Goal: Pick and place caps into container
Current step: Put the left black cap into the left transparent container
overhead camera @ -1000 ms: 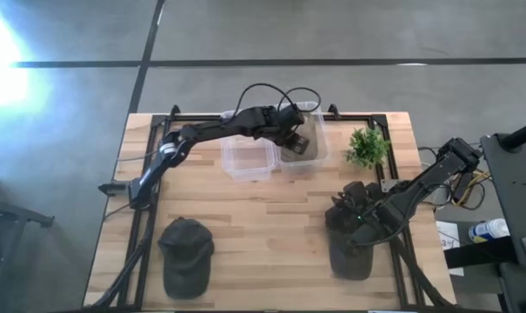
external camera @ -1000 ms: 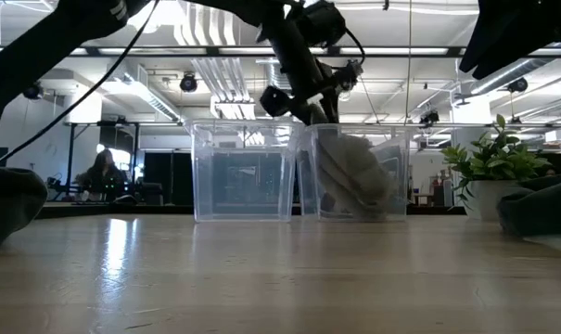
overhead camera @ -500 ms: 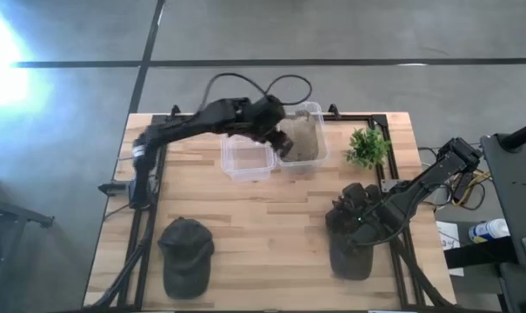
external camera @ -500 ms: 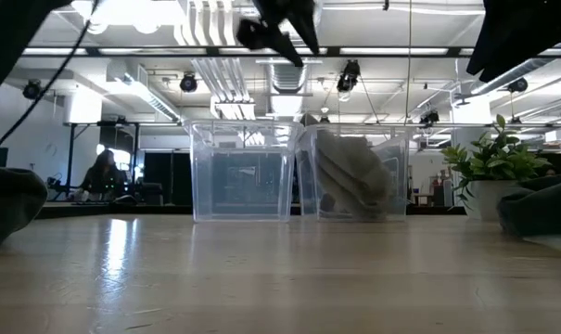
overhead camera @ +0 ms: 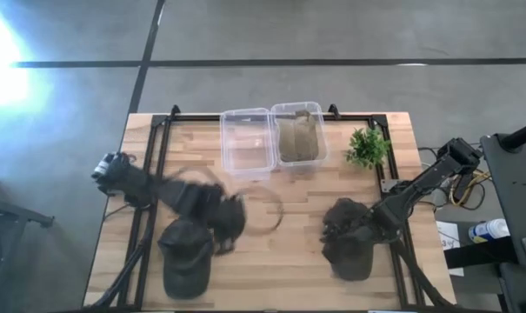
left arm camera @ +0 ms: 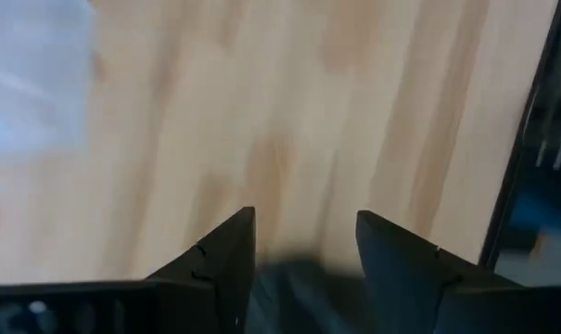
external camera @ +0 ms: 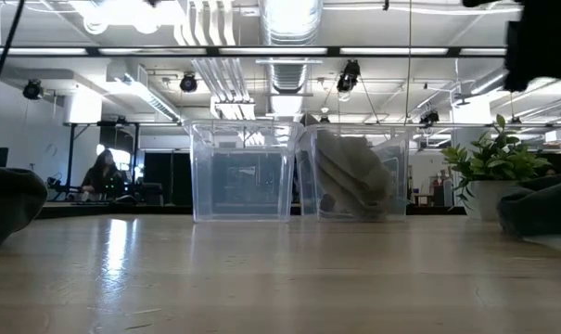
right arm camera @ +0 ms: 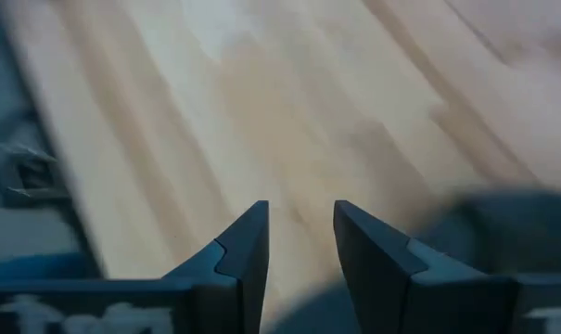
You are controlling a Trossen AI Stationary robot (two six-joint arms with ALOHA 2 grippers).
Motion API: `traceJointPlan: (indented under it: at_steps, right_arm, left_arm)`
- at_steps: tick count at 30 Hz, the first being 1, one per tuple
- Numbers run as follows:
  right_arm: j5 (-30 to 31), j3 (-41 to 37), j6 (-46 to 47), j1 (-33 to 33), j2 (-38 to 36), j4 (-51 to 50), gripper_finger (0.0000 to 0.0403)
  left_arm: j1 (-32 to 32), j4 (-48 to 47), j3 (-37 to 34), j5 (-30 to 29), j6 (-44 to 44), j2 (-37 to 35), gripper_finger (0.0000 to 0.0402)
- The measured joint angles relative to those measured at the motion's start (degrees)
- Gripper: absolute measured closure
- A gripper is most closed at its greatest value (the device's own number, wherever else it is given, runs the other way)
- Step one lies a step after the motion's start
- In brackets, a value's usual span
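the left gripper (overhead camera: 230, 222) hangs with fingers (left arm camera: 226, 255) parted and empty at the upper right edge of a dark cap (overhead camera: 185, 258) lying at the table's (overhead camera: 271, 261) front left, its long axis running front to back, though which end carries the brim cannot be told. the right gripper (overhead camera: 342, 224), fingers (right arm camera: 246, 243) slightly apart and holding nothing, sits over another dark cap (overhead camera: 349, 246) at the front right, near the potted plant (overhead camera: 367, 146). a tan cap (overhead camera: 298, 138) stands slumped on end in the right clear container (overhead camera: 299, 161), beside the left clear container (overhead camera: 248, 143).

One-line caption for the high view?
Left gripper open by a dark cap; tan cap in the right container.
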Motion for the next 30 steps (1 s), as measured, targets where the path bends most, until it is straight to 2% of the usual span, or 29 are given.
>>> traceJointPlan:
  at_steps: [2,4,11,14,16,20,23,25,30]
  right_arm:
    - [0.0,-1.9,-1.4,-1.5,0.1,7.5,0.0282]
    - [-0.1,-3.3,-1.9,-2.9,0.3,11.4,0.0282]
    - [-1.9,-5.2,-3.1,-5.7,0.7,13.2,0.0282]
    - [-2.0,-5.5,-3.4,-5.8,0.7,13.2,0.0282]
    - [-2.0,-5.5,-3.3,-5.8,0.7,13.2,0.0282]
    - [-2.0,-5.1,-3.5,-5.8,0.7,13.2,0.0282]
    - [-1.9,-4.8,-3.4,-5.8,0.7,13.3,0.0282]
    - [-1.8,-4.6,-3.4,-5.8,0.7,13.2,0.0282]
    - [-0.5,-4.2,-2.9,-5.9,0.7,13.2,0.0282]
  left_arm:
    - [-4.5,-1.0,-5.1,1.3,-4.6,-0.6,0.022]
    - [-8.4,-1.9,-9.4,5.0,-8.2,-0.7,0.022]
    - [-16.3,-0.5,-23.3,24.4,-18.5,-0.6,0.022]
    - [-16.8,5.6,-29.4,32.7,-22.5,-0.6,0.022]
    - [-16.9,13.3,-33.1,35.2,-23.8,-0.5,0.022]
    - [-16.1,33.7,-40.8,35.2,-28.3,-0.5,0.022]
    - [-12.9,46.8,-45.6,31.5,-35.6,-0.5,0.022]
    - [-9.9,53.9,-47.2,26.2,-37.3,-0.5,0.022]
    - [-0.3,69.9,-47.2,8.5,-37.5,-0.7,0.022]
